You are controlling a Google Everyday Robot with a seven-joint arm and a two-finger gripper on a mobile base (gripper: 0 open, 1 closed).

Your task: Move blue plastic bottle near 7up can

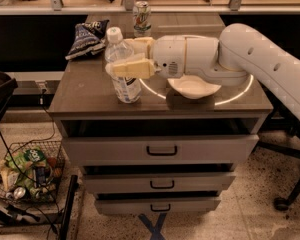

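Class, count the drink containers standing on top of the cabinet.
2: the bottle at the front left, with the gripper around it, and the can at the back edge.

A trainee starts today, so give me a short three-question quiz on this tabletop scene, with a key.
1. True or false: the 7up can stands upright near the table's back edge.
2. Where is the claw? A) at the blue plastic bottle's upper half B) down by the floor C) against the back wall
3. Name the item lying at the table's far left corner in the camera view.
Key: 1 true. 2 A. 3 the snack bag.
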